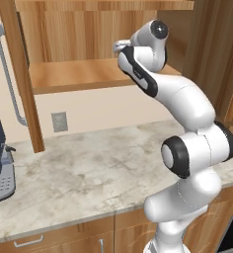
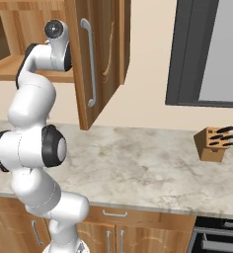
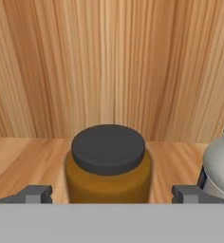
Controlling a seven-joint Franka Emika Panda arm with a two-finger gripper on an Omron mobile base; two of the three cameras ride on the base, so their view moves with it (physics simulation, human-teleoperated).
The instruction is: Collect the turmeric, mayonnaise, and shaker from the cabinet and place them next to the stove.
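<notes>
While the fingers (image 3: 112,194) are standing wide open and empty astride the turmeric (image 3: 108,163) on the cabinet (image 1: 84,74) shelf, they are needing to close squarely below its lid, clear of the neighbouring mayonnaise (image 3: 220,163).

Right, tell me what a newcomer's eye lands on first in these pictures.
The white arm reaching up into the open wooden cabinet above the marble counter catches the eye first. In the hand view, the amber turmeric jar with its dark lid stands on the shelf right between the open claw tips, the white mayonnaise jar beside it at the picture's right edge.
</notes>
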